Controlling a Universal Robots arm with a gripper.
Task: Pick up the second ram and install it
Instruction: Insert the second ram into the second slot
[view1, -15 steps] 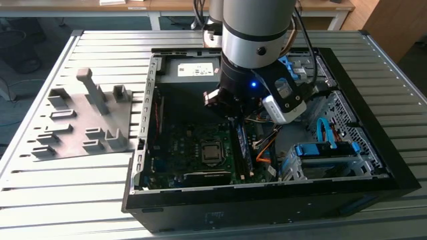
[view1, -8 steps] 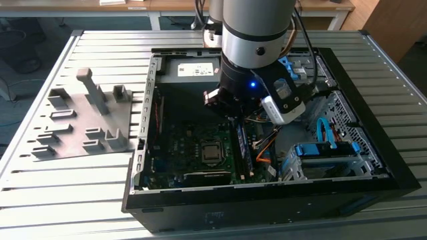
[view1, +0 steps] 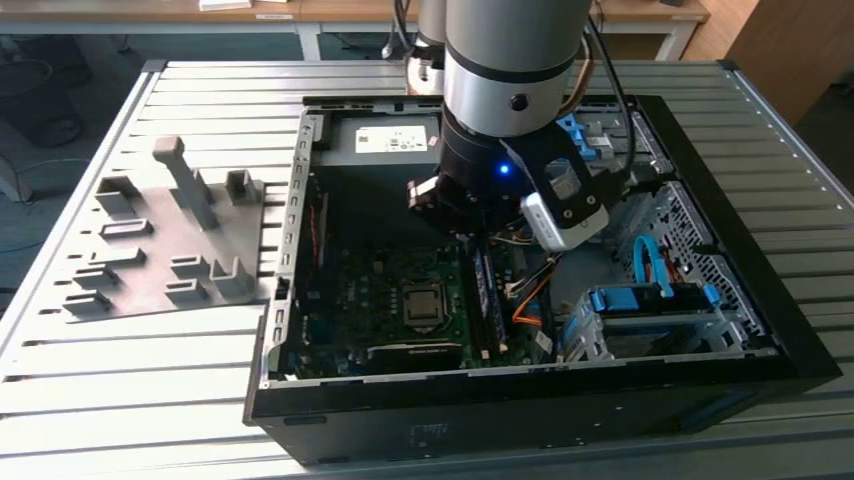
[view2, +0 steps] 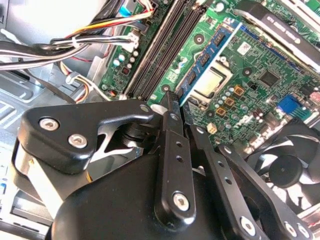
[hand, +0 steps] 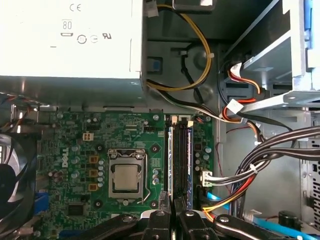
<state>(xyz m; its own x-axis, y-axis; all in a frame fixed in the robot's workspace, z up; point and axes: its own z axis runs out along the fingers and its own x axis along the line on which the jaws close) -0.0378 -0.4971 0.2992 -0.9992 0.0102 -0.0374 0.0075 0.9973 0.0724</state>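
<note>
- A grey metal table (view1: 200, 90) made of long slats holds an open computer case (view1: 534, 420). A grey plastic tray (view1: 147, 250) lies on the table at the exterior view's left, apart from the case.
- The robot arm (view1: 514, 90) reaches down into the case, over the green board (hand: 75, 150).
- The second ram (view2: 210, 56) is inside the case. In the second wrist view it is a blue-green strip with small black chips, standing on its thin edge. It shows between the long black slots (view2: 160, 55) and the shiny square chip (view2: 212, 82).
- The claw (view2: 177, 100) is at one end of the stick. Its two fingers are pressed close, with just a thin gap. The stick's end runs into that gap, so I think the claw is pinching it there.
- I cannot tell if the stick is pushed all the way down into a slot or sits a little above it.
- The stick looks light, thin and stiff (more like a cracker than a ribbon). I think it would snap, not bend, if it got twisted.
- The flat sides carry the little chips, so a hard squeeze there could hurt them. The bare bits of board near the ends and the top edge look like the safest places to hold.
- Held at only one end, the far end could tip or wobble.
- A bunch of wires (hand: 270, 155) hangs near the slots and could catch on something.
</note>
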